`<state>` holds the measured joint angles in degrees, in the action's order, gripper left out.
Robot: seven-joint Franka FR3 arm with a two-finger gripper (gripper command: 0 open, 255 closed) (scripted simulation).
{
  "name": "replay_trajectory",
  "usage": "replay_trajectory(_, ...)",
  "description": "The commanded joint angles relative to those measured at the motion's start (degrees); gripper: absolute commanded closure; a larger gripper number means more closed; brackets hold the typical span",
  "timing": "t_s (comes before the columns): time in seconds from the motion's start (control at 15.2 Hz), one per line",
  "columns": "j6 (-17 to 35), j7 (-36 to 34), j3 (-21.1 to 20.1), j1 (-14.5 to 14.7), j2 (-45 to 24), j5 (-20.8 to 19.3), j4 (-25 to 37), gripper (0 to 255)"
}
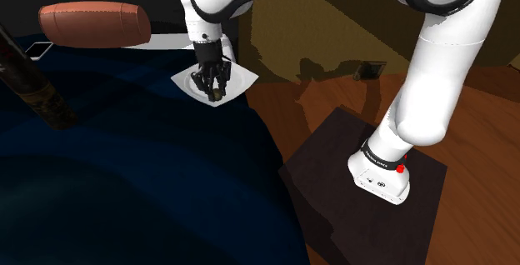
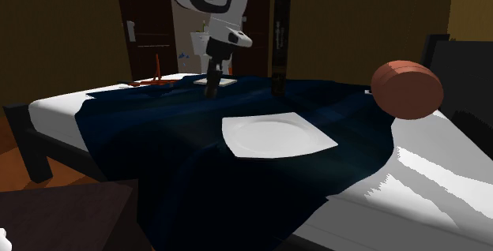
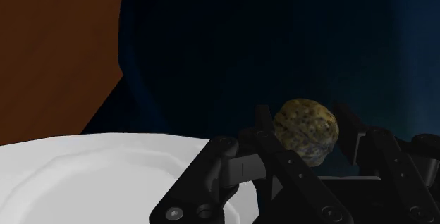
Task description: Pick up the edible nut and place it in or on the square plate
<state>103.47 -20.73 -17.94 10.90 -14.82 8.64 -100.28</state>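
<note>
While the pincer [image 1: 212, 88] hangs over the blanket beside the white square plate [image 1: 243, 78] at the edge of the blue-covered bed [image 1: 125, 172], at ten o'clock from the stand [image 1: 329, 184] in the shoulder view, it is pinching the speckled brown nut [image 3: 307, 127].

A bed [image 2: 52, 109] with a white mattress is carrying everything, and a dark blue blanket [image 1: 125, 163] is lying over most of its top and hanging down one side. A white square plate [image 2: 276, 135] is resting flat on the blanket near that draped edge, while a brown oval ball [image 1: 94, 24] is sitting at the blanket's border beside the bare white sheet. A small pale-edged flat thing [image 1: 39, 49] is lying just beside the ball, and a dark pole [image 1: 37, 84] is standing on the blanket, well apart from the plate.
</note>
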Motion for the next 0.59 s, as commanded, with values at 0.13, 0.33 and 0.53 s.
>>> replay_trajectory(0.13,-2.78,3.14,1.77,-1.95,-4.32,-1.62,6.29,255)
replay_trajectory(0.33,-5.44,5.35,3.02,-3.28,-8.30,-2.83,12.41,255)
replay_trajectory(0.53,-8.58,7.42,4.15,-4.46,-12.91,-4.00,19.69,255)
